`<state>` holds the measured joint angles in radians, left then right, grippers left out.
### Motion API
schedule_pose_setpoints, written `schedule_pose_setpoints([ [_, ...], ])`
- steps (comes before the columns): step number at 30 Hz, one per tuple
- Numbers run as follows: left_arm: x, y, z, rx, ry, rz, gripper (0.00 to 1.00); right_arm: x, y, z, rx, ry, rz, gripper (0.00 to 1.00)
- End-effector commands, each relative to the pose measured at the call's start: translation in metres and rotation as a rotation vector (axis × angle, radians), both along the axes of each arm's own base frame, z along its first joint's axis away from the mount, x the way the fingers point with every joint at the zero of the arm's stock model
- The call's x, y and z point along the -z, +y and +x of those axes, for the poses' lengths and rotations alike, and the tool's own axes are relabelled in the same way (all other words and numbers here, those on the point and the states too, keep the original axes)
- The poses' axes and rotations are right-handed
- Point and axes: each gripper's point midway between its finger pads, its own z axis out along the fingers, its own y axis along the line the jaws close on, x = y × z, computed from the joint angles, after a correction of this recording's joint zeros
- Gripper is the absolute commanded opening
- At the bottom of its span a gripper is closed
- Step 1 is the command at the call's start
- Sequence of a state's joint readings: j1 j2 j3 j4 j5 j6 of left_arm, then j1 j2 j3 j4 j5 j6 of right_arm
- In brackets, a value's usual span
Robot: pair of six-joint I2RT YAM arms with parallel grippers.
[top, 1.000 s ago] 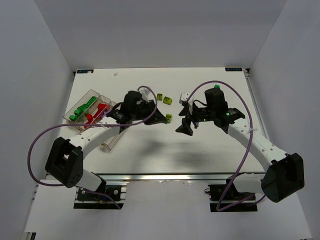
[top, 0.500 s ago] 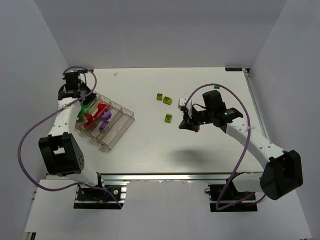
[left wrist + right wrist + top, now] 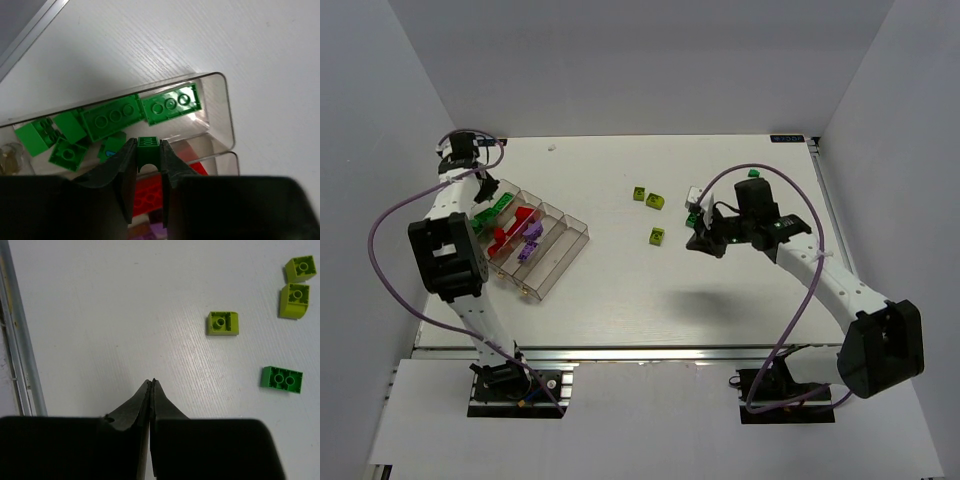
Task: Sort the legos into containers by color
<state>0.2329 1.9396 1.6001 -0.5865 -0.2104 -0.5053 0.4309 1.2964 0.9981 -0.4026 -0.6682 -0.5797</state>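
The clear divided tray lies at the left of the table, with green, red and purple legos in separate compartments. My left gripper is shut on a small green lego and hangs over the tray's far end. Beyond its tips, several green legos lie in the end compartment, and red ones show below the jaws. My right gripper is shut with nothing in it, low over bare table. To its right lie a green lego and three yellow-green legos.
The left arm rises along the table's left edge and bends over the tray's wall. A metal rail runs along the left of the right wrist view. White enclosure walls stand close on both sides.
The left arm swung from the table's middle to the tray's far-left end, carrying the green lego. The right gripper went from open to shut and shifted slightly right.
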Motion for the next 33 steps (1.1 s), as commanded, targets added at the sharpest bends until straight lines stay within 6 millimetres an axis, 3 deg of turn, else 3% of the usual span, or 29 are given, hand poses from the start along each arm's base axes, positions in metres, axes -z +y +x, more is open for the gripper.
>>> schedule_pose_setpoints([
  [1,-0.013,0.013,0.004,-0.018,0.005,0.048,0.28,-0.010,-0.003,0.020,0.055,-0.020,0.020,0.06],
  [2,-0.008,0.014,0.004,-0.017,0.022,0.050,0.39,-0.008,-0.005,0.025,0.073,-0.009,0.017,0.17],
  [4,-0.007,0.015,0.004,-0.015,0.035,0.052,0.61,-0.006,-0.006,0.031,0.093,-0.002,0.007,0.20],
  [7,-0.013,0.014,0.006,0.004,0.030,0.051,0.68,0.009,-0.008,0.042,0.152,0.073,-0.038,0.31],
  [10,-0.026,0.009,0.002,0.023,0.005,0.046,0.69,0.026,-0.011,0.058,0.250,0.178,-0.091,0.41],
  [11,-0.029,0.004,0.001,0.047,-0.006,0.027,0.69,0.039,-0.012,0.065,0.288,0.217,-0.124,0.48],
  [13,-0.041,-0.010,-0.008,0.093,-0.049,-0.009,0.69,0.036,-0.011,0.080,0.382,0.269,-0.116,0.55],
  [14,-0.049,-0.026,-0.006,0.147,-0.102,-0.060,0.68,0.046,-0.013,0.088,0.423,0.302,-0.134,0.63],
  [15,-0.033,-0.038,-0.020,0.171,-0.088,-0.105,0.67,0.038,-0.011,0.098,0.456,0.304,-0.123,0.66],
  [16,-0.056,-0.053,-0.029,0.218,-0.165,-0.134,0.66,0.038,-0.008,0.102,0.502,0.349,-0.111,0.67],
  [17,-0.065,-0.069,-0.030,0.261,-0.226,-0.174,0.66,0.048,-0.010,0.110,0.554,0.375,-0.131,0.69],
  [18,-0.045,-0.081,-0.050,0.272,-0.197,-0.215,0.66,0.040,-0.009,0.123,0.634,0.401,-0.106,0.69],
  [19,-0.065,-0.095,-0.061,0.303,-0.265,-0.231,0.66,0.040,-0.011,0.129,0.693,0.418,-0.112,0.70],
  [20,-0.068,-0.104,-0.068,0.324,-0.295,-0.248,0.66,0.056,-0.020,0.140,0.788,0.437,-0.158,0.70],
  [21,-0.066,-0.116,-0.077,0.350,-0.299,-0.277,0.66,0.046,-0.018,0.153,0.827,0.429,-0.147,0.71],
  [25,-0.049,-0.153,-0.122,0.408,-0.262,-0.327,0.66,0.066,-0.029,0.172,0.980,0.439,-0.176,0.73],
  [29,-0.058,-0.164,-0.149,0.418,-0.286,-0.329,0.67,0.090,-0.038,0.181,1.071,0.456,-0.227,0.75],
  [33,-0.066,-0.165,-0.163,0.391,-0.327,-0.339,0.67,0.110,-0.039,0.181,1.108,0.505,-0.236,0.73],
])
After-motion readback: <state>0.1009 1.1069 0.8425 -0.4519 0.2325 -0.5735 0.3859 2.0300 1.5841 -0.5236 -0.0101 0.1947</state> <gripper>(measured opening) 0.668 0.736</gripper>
